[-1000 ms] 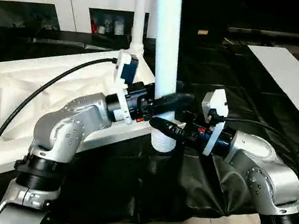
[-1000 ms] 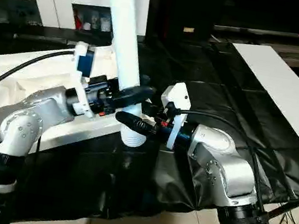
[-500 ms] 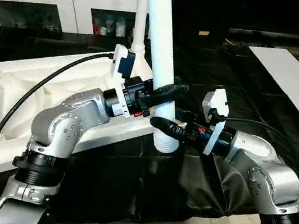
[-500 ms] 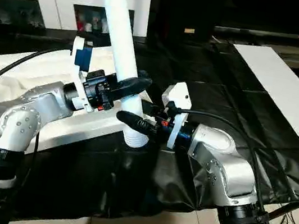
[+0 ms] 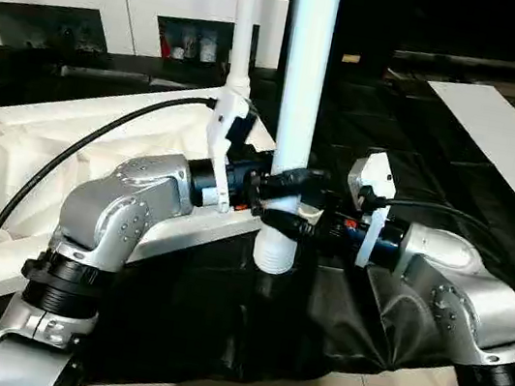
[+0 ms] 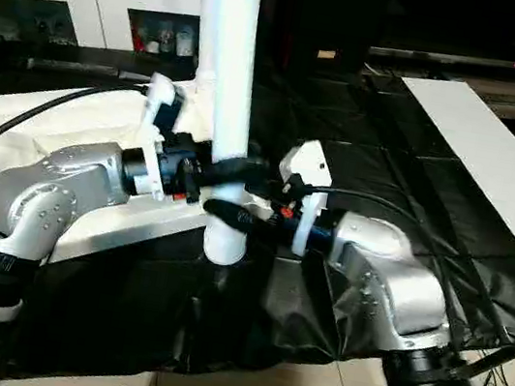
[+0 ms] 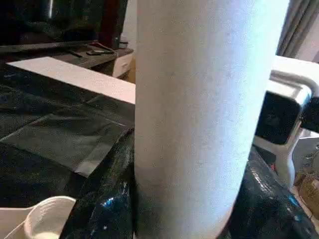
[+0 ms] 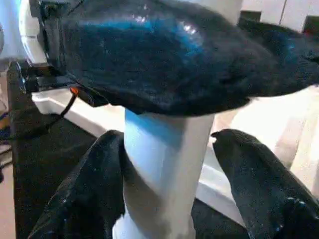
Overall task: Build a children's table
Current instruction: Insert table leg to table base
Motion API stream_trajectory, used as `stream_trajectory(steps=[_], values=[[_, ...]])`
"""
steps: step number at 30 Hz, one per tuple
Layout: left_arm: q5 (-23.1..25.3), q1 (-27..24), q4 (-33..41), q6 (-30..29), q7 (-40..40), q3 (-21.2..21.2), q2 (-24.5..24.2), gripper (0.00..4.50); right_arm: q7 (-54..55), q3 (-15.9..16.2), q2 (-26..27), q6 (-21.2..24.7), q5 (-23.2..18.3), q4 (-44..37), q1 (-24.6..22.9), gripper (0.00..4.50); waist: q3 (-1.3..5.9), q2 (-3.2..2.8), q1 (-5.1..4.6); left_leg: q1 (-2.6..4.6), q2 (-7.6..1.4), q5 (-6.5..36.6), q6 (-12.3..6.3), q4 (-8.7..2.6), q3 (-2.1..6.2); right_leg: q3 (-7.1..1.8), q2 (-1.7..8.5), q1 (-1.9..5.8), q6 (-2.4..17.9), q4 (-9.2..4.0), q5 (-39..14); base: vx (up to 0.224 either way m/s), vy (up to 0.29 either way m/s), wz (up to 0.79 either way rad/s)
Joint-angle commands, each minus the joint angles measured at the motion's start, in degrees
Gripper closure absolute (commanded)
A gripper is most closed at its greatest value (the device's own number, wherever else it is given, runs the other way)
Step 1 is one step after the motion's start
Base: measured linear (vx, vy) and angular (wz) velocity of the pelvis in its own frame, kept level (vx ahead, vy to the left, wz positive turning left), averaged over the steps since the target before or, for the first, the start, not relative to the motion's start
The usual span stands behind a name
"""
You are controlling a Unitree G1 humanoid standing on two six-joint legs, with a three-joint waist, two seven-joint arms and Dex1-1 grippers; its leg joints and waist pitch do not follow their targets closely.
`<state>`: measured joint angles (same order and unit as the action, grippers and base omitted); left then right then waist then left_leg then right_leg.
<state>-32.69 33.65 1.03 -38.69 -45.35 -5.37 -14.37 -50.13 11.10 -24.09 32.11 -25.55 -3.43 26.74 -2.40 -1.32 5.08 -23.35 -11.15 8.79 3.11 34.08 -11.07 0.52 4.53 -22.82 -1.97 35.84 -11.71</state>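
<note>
A white plastic rectangular tabletop point(image 5: 6, 173) lies upside down, ribbed underside up, on a surface draped in black sheeting point(image 5: 219, 314). One long tapered white tube leg point(image 5: 242, 24) already stands upright in a far corner socket. At the near corner, a second white tube leg point(image 5: 303, 83) stands nearly vertical, its ringed lower end at the tabletop's edge. The left gripper point(image 5: 289, 178) pinches this leg with its black fingers closed around it; just below, the right gripper point(image 5: 282, 224) has its fingers spread either side of the tube, apparently not squeezing. Seemingly, this leg needs seating and others remain to be fitted.
</note>
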Motion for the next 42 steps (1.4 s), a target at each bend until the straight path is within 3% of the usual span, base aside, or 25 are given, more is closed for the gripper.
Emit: stream_trajectory(steps=[1,4,8,13,29,31,36,39,42], values=[[0.41,1.25,1.51,0.67,-0.24,-0.16,0.05,2.57,-0.32,1.23,-0.71,1.17,1.17,0.67,0.45,1.03,3.68,0.8,0.02,1.88,-1.14,9.75,-0.38,-3.38,0.51,-0.91,1.98,2.13,11.86,-3.98,-5.45,0.0,0.0,0.0],[0.38,1.31,1.51,0.66,-0.32,-0.22,0.2,2.57,-0.48,2.26,-1.05,1.78,1.81,1.04,0.28,0.93,3.65,0.96,0.0,1.88,-1.16,10.63,0.04,-3.44,0.55,-0.96,2.02,2.15,11.43,-4.11,-7.0,0.0,0.0,0.0],[0.08,1.34,1.78,0.45,-0.85,-0.52,-0.11,2.57,-0.17,2.13,-0.69,2.75,1.66,1.64,0.59,0.93,3.67,0.7,0.01,1.9,-1.13,11.06,0.29,-3.44,0.6,-0.95,2.03,2.05,11.32,-4.13,-7.77,0.0,0.0,0.0],[0.23,1.27,1.81,0.47,-1.62,-1.04,-0.49,2.57,-0.37,1.73,-0.03,3.28,1.54,2.38,1.48,0.93,3.78,0.78,0.0,1.86,-1.11,10.07,-0.1,-3.36,0.57,-0.93,1.95,2.08,11.59,-3.94,-5.71,0.0,0.0,0.0],[-0.24,1.18,2.16,0.28,-2.19,-1.32,-0.3,2.57,-1.75,2.02,0.43,3.69,1.45,3.33,1.51,2.17,3.79,0.7,0.01,1.92,-1.12,10.34,-0.05,-3.36,0.59,-0.89,1.93,2.12,11.86,-3.9,-5.83,0.0,0.0,0.0],[-0.25,1.26,2.11,0.31,-2.31,-1.42,-0.25,2.57,-1.76,2.02,0.45,3.52,1.69,3.55,1.45,2.49,3.8,0.73,0.03,1.86,-1.13,9.89,-0.13,-3.35,0.59,-0.9,1.95,2.15,11.97,-3.84,-5.08,0.0,0.0,0.0],[0.69,0.9,1.59,0.41,-1.65,-1.89,-0.34,2.57,-0.79,1.05,1.01,2.89,1.76,3.69,1.32,2.61,3.77,0.72,0.0,1.92,-1.14,10.31,-0.14,-3.35,0.57,-0.9,1.95,2.1,12.05,-3.91,-5.58,0.0,0.0,0.0],[-2.36,1.28,0.41,-2.43,-0.73,0.81,0.45,1.87,0.57,-0.13,1.51,2.76,1.66,3.28,0.98,2.62,3.82,0.52,-0.03,1.94,-1.09,10.02,0.15,-3.32,0.58,-0.87,1.9,2.09,12.26,-3.79,-4.88,0.0,0.0,0.0],[-1.52,1.46,-0.58,-1.32,0.06,1.53,0.28,1.78,1.6,-1.09,1.76,2.74,1.42,2.53,0.36,2.62,3.85,0.49,0.01,1.98,-1.06,10.47,0.34,-3.35,0.6,-0.86,1.88,2.09,12.34,-3.85,-5.14,0.0,0.0,0.0]])
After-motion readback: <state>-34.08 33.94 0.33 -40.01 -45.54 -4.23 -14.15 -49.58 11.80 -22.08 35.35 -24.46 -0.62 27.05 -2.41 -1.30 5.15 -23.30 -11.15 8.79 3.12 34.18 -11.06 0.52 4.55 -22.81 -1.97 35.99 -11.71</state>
